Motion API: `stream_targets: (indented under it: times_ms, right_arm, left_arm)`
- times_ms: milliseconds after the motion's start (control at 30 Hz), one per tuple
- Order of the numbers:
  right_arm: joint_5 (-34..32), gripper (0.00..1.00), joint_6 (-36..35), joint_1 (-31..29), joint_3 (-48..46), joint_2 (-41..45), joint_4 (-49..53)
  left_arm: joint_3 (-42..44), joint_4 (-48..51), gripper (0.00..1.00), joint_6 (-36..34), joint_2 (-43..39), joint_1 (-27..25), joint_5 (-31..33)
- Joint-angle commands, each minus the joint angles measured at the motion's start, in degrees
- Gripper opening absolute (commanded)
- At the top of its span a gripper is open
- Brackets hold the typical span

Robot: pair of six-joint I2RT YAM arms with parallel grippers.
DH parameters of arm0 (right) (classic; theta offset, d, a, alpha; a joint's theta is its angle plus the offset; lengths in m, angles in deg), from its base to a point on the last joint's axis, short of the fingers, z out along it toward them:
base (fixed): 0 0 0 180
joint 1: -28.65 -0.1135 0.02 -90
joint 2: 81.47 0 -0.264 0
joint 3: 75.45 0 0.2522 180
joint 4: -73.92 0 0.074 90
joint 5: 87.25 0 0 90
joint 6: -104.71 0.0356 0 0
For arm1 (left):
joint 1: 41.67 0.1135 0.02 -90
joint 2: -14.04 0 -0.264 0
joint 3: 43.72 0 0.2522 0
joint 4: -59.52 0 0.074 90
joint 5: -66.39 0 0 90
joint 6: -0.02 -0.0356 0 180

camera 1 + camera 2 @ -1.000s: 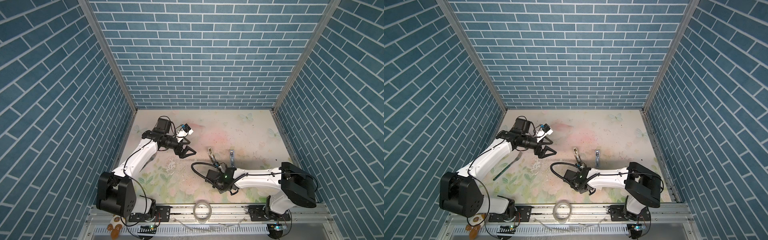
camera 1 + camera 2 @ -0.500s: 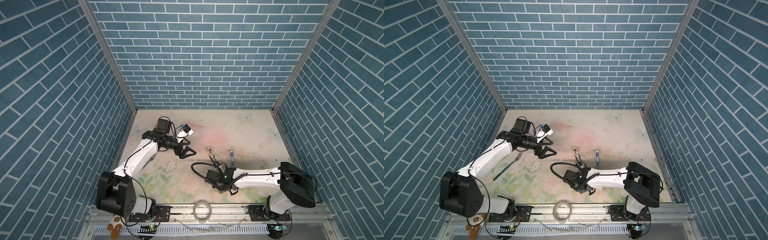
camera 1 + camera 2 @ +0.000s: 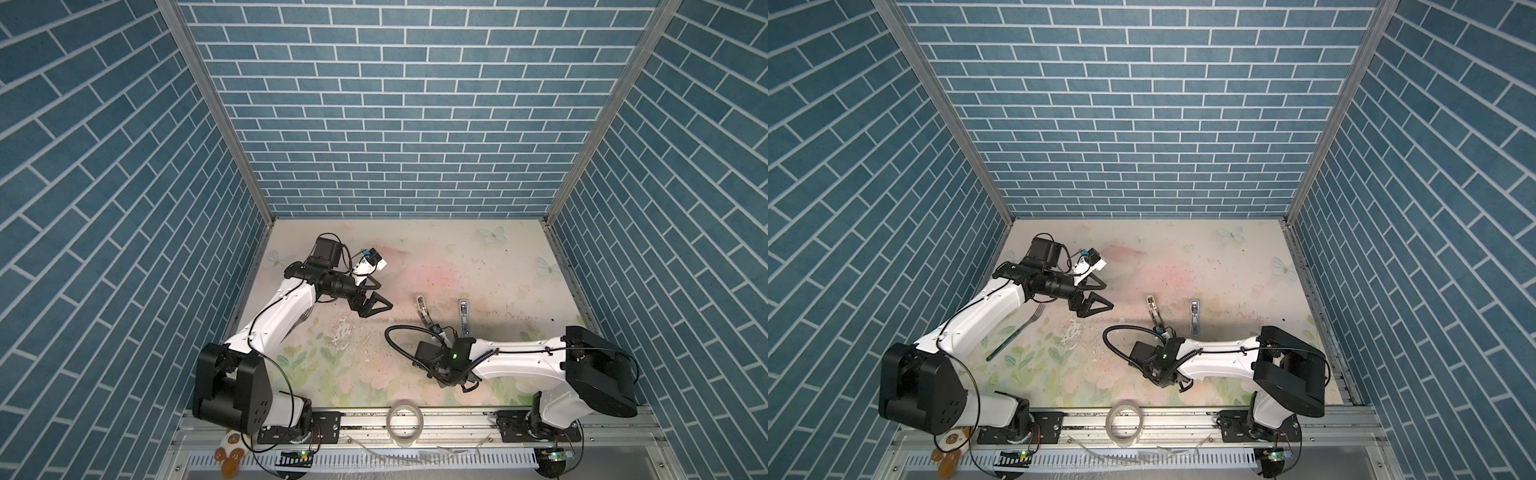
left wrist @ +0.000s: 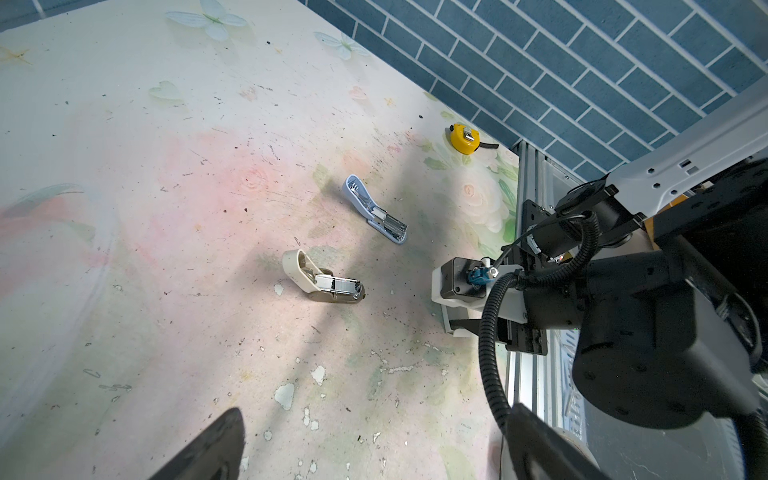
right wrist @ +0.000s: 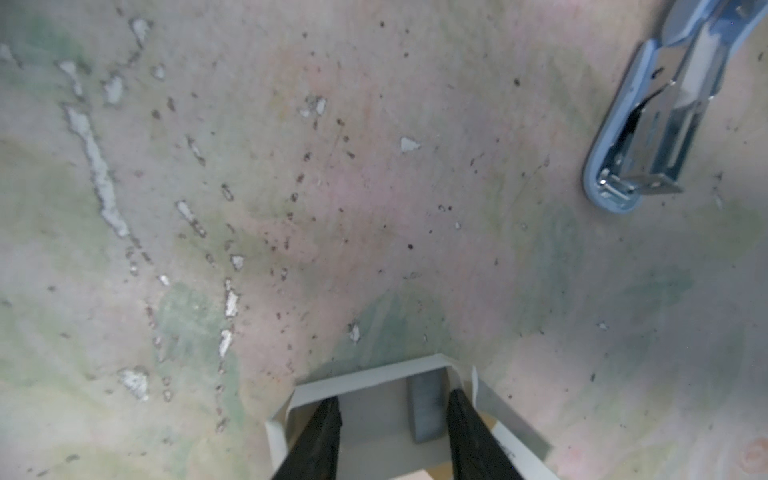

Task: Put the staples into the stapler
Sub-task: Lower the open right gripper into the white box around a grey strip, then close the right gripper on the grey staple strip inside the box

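At the front of the table [image 3: 457, 257], right of centre, my right gripper [image 5: 395, 399] sits tips-down inside the tray [image 5: 374, 376]. Its fingers are partly apart with nothing pinched between them.

Tray: plain white card with low walls. One short grey strip of staples [image 5: 424, 411] lies just beside the inner side of one finger [image 5: 467, 428].

A white flap [image 5: 511, 432] and a bit of tan card [image 5: 428, 473] show at the tray's edge. The frame cuts them off, so I can't tell what they belong to.

Blue stapler [image 5: 648, 137] lies opened out near the tray, not touching it. Beige stapler [image 3: 423, 313] lies open near it.

In both top views my wrist [image 3: 455, 368] covers the tray and fingers. I can't tell if the tips touch the tray floor.

My left gripper [image 3: 385, 296] is spread wide and empty, up off the table on the left.
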Motion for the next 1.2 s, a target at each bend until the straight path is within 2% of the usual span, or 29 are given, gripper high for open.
stream_targets:
  times_ms: [0,367,833,1033,1167]
  right_arm:
    - [3.6,0.44,3.5,0.3,-3.8,-1.4,-3.6]
    - [6.8,0.44,4.6,1.9,-7.8,2.4,-6.8]
    - [9.3,0.45,2.1,4.7,-7.1,0.4,-7.9]
    - [10.5,0.42,1.4,5.5,-8.0,1.5,-9.0]
    - [11.2,0.35,0.9,6.0,-7.9,2.4,-8.9]
  left_arm:
    - [0.9,-0.2,0.99,0.1,0.3,-0.1,-0.9]
    - [1.1,-0.4,0.99,0.3,-0.1,-0.1,-0.9]
    - [1.3,-0.5,0.99,0.4,0.0,-0.1,-1.1]
    - [1.3,-0.6,0.99,0.4,0.0,-0.1,-1.2]
    - [1.3,-0.8,0.99,0.6,-0.1,-0.1,-1.2]
